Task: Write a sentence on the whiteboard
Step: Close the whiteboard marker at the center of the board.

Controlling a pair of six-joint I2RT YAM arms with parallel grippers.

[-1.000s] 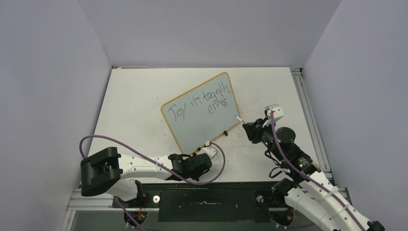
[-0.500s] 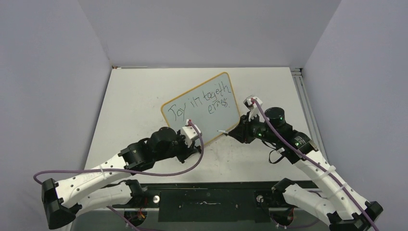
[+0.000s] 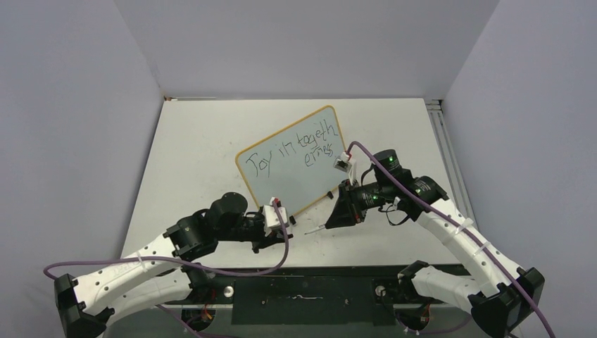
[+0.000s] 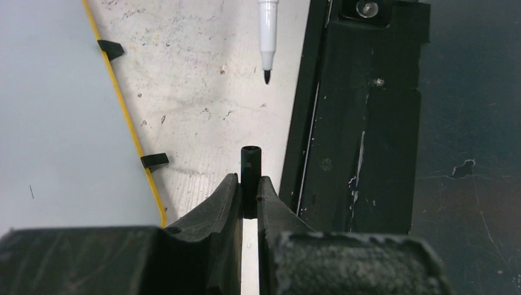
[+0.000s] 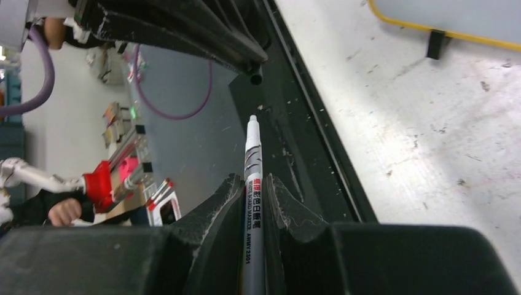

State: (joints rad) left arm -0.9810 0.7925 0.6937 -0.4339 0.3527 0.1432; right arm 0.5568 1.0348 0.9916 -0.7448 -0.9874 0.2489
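Note:
The whiteboard (image 3: 292,176), yellow-framed, lies slanted at mid-table with the sentence (image 3: 299,149) in black scrawl in two lines on its upper part. In front of its near edge my left gripper (image 3: 288,224) (image 4: 247,179) is shut on a black marker cap (image 4: 250,165), open end forward. My right gripper (image 3: 334,219) (image 5: 252,182) is shut on a white marker (image 5: 252,144). Its bare black tip (image 4: 267,75) points at the cap (image 5: 256,78) across a short gap. Two black clip feet (image 4: 155,161) sit on the board's near edge.
A black metal rail (image 4: 350,123) runs along the table's near edge, right beside the cap and marker. The scuffed white tabletop (image 3: 197,148) is enclosed by grey walls. An aluminium rail (image 3: 450,162) borders its right side.
The right gripper has swung from the board's right side down to its near edge, the marker now pointing left. The left arm, cap in its gripper, reached up to the board, then drew back.

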